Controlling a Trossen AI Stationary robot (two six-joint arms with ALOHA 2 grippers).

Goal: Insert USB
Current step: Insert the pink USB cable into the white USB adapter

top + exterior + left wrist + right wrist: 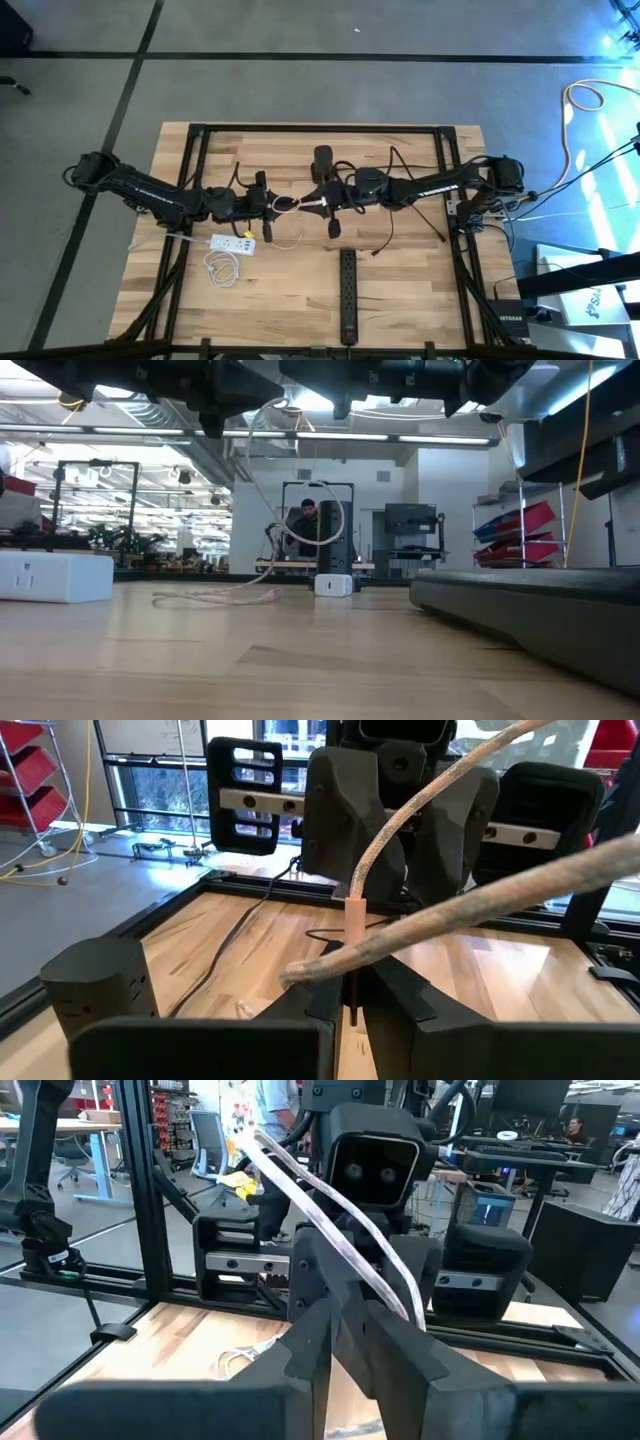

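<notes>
both grippers meet mid-air over the table, left gripper clamped on the cable just behind its plug, right gripper slightly open, not pinching it, cable running lengthwise jaw-to-jaw.

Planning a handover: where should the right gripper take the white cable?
On the stiff pinkish sleeve, just above where the left gripper pinches it, with the right gripper approaching head-on. The sleeve stands upright and straight, while the white cable beyond it loops limply.
</notes>
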